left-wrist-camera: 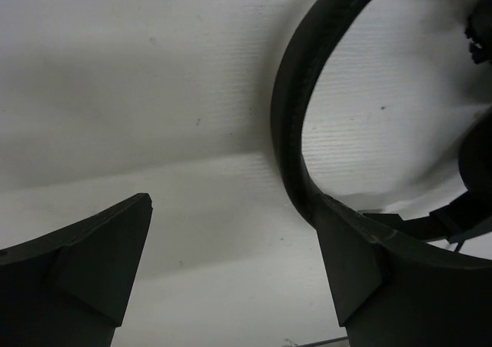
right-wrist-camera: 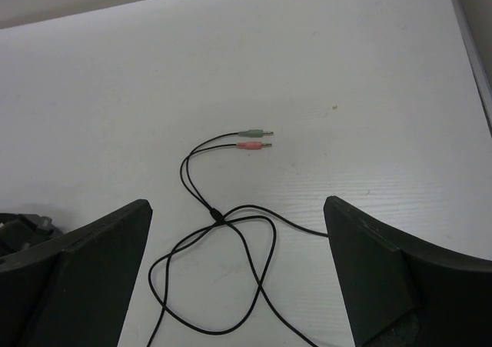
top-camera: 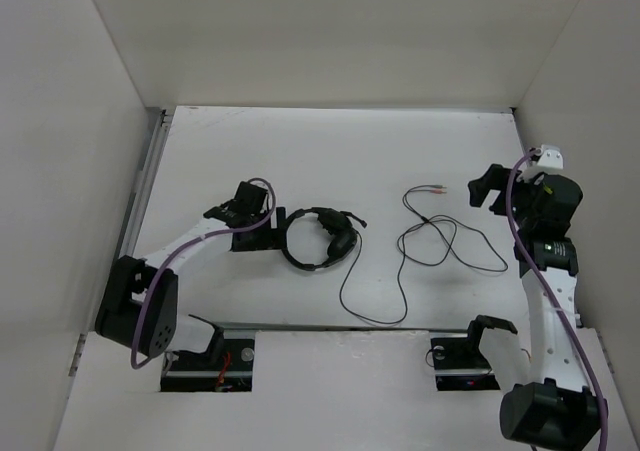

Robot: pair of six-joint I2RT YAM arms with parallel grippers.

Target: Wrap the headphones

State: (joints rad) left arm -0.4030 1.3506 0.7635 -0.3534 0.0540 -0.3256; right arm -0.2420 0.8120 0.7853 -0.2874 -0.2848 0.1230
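Note:
The black headphones [top-camera: 318, 239] lie left of the table's middle, with the headband ring on the left and the earcups on the right. Their thin cord [top-camera: 432, 241] runs right in loose loops to two plugs [top-camera: 440, 188]. My left gripper [top-camera: 268, 233] is open at the headband's left edge. In the left wrist view the headband [left-wrist-camera: 288, 108] curves down to my right finger [left-wrist-camera: 361, 262] and seems to touch it; the gap [left-wrist-camera: 234, 201] holds nothing. My right gripper [top-camera: 480, 189] is open above the table. Its view shows the cord loops [right-wrist-camera: 231, 262] between the open gripper [right-wrist-camera: 238, 201] and the pink and green plugs [right-wrist-camera: 254, 139] beyond.
White walls enclose the table on the left, back and right. A metal rail [top-camera: 140, 196] runs along the left edge. Two cut-outs with black brackets [top-camera: 210, 356] [top-camera: 465, 351] sit at the near edge by the arm bases.

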